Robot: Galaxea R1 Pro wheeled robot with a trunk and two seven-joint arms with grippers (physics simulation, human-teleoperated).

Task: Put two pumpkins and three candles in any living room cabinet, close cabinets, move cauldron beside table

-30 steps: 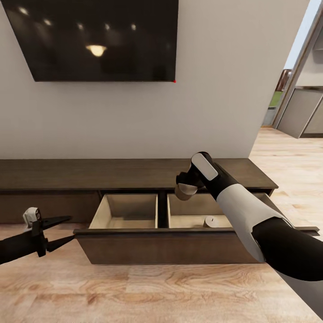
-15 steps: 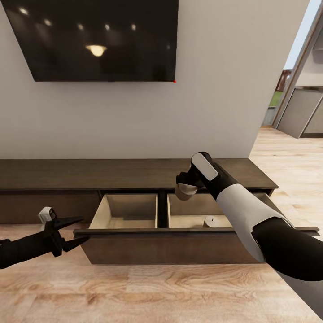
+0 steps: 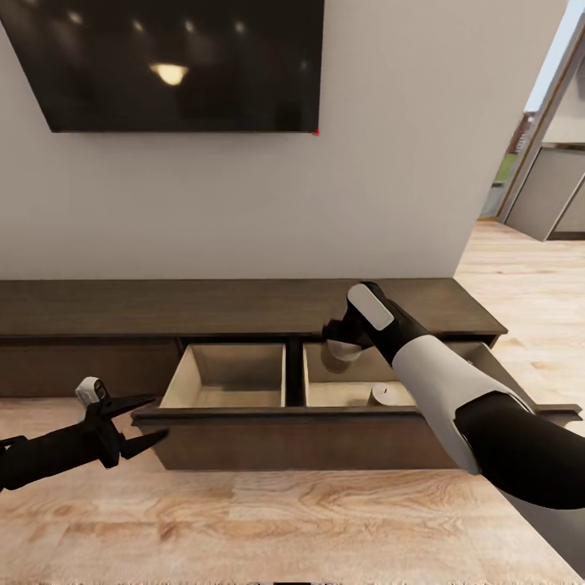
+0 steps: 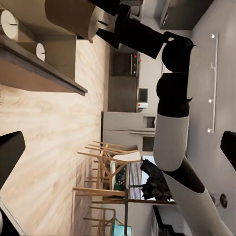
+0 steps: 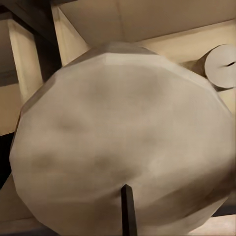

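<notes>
Cabinet [image 3: 244,305]: long low dark-brown unit against the white wall under the wall-mounted TV [image 3: 175,61], with 1 wide drawer pulled out over the plank floor [image 3: 284,520]; its dark front edge [image 3: 301,418] runs across the head view, and 2 pale compartments sit behind it, split by a dark divider. Left compartment [image 3: 227,382]: bare pale wood. Right compartment: 1 candle [image 3: 382,396] standing near the front edge. Right gripper [image 3: 341,345]: held above the back of the right compartment, closed around 1 more candle [image 5: 123,147], whose flat top and wick face the right wrist camera; the standing candle [image 5: 222,66] shows beyond it, apart. In the left wrist view a 3rd candle [image 4: 39,50] also shows in the drawer. Left gripper [image 3: 142,422]: low over the floor just beside the drawer's left front corner, fingers [image 3: 134,402] spread wide with nothing between them. Open floor extends in front of the drawer and to the right toward the kitchen doorway.
</notes>
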